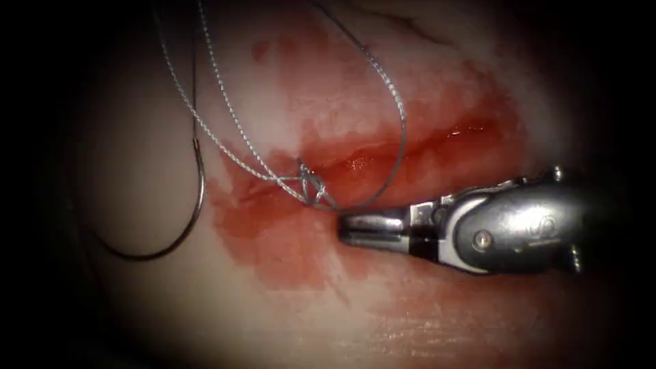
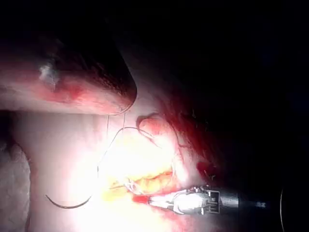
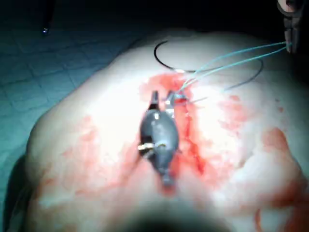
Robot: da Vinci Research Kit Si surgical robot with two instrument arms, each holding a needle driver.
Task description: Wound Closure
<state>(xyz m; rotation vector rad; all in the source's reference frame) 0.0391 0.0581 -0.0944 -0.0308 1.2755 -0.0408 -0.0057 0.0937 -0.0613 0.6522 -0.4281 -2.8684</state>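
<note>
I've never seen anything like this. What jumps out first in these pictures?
The shiny right tool comes in from the right, its tip beside a small knot of thread at the red-stained cut. Left of the cut, the curved needle lies free on the pale tissue, held by nothing.

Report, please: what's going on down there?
Left tool holds thread; right tool open, empty, by knot. Needle lies free on tissue, left of cut. Nothing blocking.
</note>
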